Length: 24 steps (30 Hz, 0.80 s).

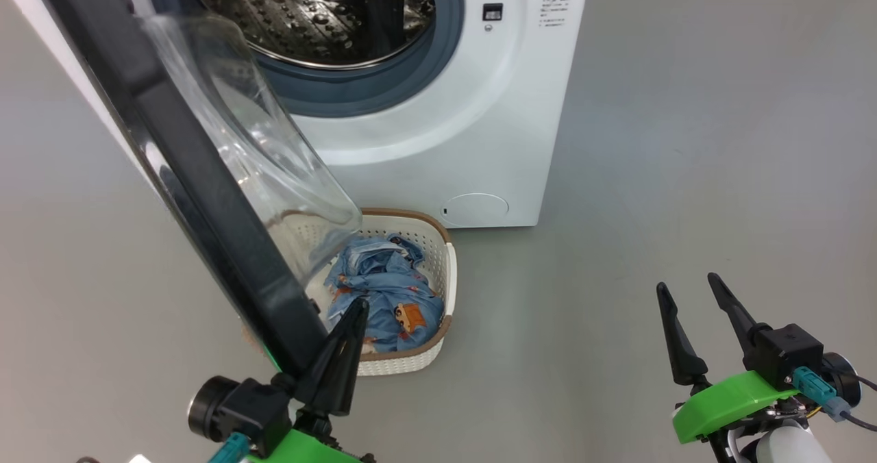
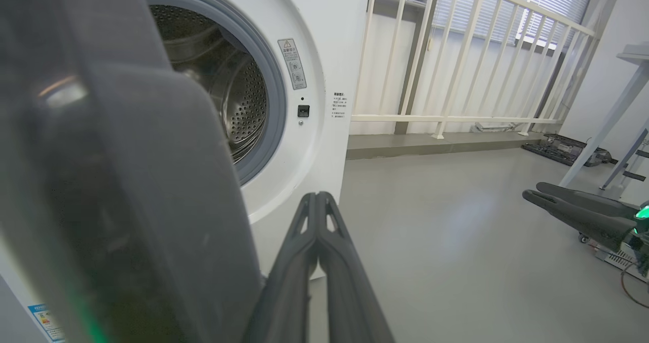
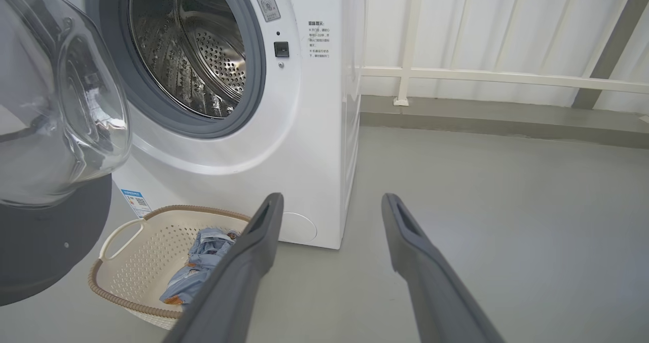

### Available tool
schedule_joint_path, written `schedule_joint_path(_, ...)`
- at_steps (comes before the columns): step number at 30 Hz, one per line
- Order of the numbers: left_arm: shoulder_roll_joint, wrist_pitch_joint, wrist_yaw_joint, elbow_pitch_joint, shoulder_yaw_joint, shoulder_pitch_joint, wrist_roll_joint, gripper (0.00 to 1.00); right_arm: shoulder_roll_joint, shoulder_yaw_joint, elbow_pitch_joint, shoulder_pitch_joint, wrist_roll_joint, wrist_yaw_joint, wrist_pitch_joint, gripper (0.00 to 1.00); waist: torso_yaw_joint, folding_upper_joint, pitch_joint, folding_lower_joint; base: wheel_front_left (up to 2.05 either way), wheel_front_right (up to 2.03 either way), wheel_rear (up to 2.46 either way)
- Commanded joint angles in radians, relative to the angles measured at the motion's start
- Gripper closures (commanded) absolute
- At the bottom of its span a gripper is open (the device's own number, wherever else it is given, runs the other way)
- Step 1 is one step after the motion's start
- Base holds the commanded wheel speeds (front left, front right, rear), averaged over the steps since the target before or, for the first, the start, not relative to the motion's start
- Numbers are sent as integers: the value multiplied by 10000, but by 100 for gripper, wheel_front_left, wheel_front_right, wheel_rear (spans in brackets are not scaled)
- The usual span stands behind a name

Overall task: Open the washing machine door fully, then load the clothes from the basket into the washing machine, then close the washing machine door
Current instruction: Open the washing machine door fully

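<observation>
door (image 1: 185, 168) open, edge-on, glass bulge facing right toward machine (image 1: 445, 141)

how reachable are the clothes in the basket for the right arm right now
Probably yes. The right end effector is open and empty, with bare floor between it and the basket. The washing machine door overhangs the basket's left part, but the clothes lie mostly uncovered.

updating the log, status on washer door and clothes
Left gripper jaws shut, by the washing machine door rim. Right gripper jaws open, empty. Door open wide; clothes in the basket. Door overhangs basket's left end.
</observation>
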Motion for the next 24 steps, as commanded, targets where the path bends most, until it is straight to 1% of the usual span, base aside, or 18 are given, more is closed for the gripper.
schedule_joint_path(1, 265, -51, 138, -167, 777, -285, -54, 100, -87, 259, -208, -159, 31, 16, -120, 0, 114, 0, -34, 0, 0, 0, 0)
schedule_joint_path(10, 265, -51, 189, -296, 1227, 163, 197, 100, -80, 282, -224, -123, 47, 16, -120, 0, 701, 0, -23, 0, 0, 0, 0)
schedule_joint_path(18, 264, -51, 241, -289, 1774, 593, 257, 100, -84, 234, -203, -45, 62, 16, -120, 0, 1439, 0, -67, 0, 0, 0, 0)
schedule_joint_path(24, 264, -51, 386, -329, 2207, 912, 254, 100, -83, 248, -179, -39, 62, 16, -120, 0, 1966, 0, -103, 0, 0, 0, 0)
